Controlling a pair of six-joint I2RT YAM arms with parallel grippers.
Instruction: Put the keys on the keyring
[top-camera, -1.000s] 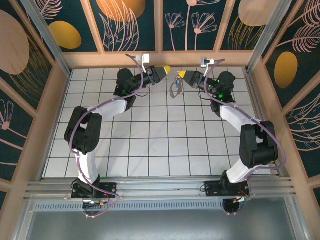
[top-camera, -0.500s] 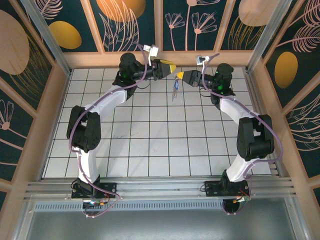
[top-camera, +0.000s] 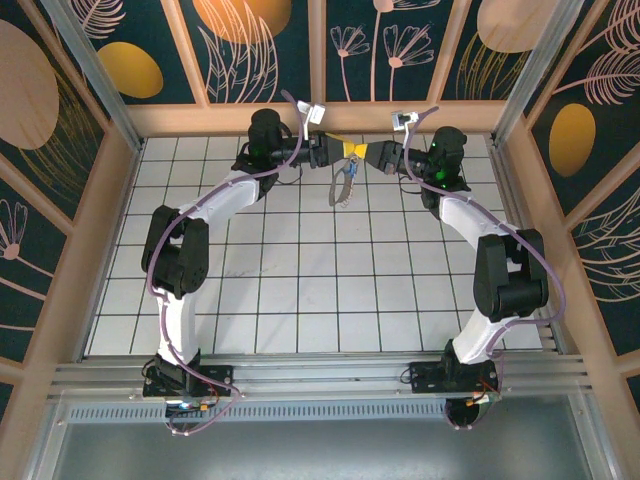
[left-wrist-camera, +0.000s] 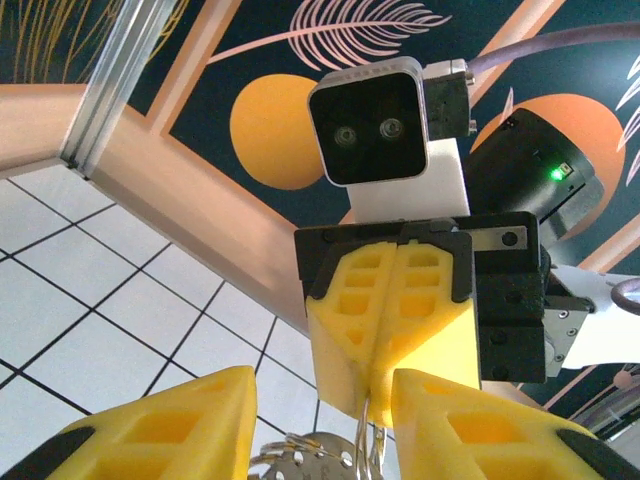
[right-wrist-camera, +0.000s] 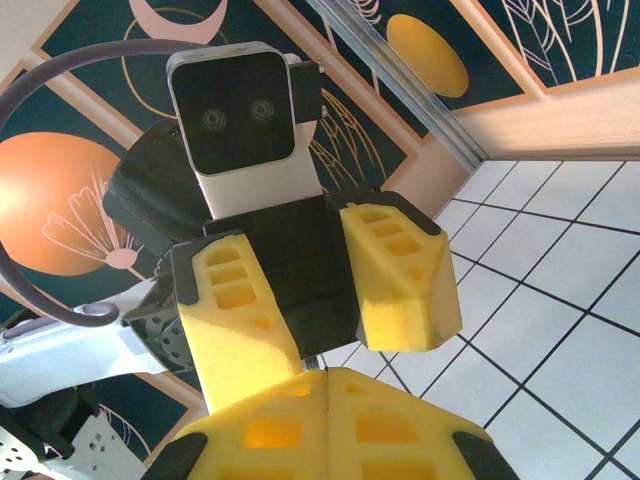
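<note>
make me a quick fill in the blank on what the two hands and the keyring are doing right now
1. The right hand has its yellow fingers pressed ____.
2. The left hand has its fingers standing ____.
3. The keyring hangs from the ____ hand, its thin wire coming out between that hand's fingers.
4. Seen from above, both hands meet near the ____ edge of the table.
Missing words: together; apart; right; far.

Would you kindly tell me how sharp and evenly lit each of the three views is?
Top external: evenly lit, soft shadows, sharp, yet the keyring is too small for detail. Left wrist: the left gripper looks slightly soft up close; the metal ring glints. Right wrist: the right gripper looks slightly soft; the wall behind is crisp.
</note>
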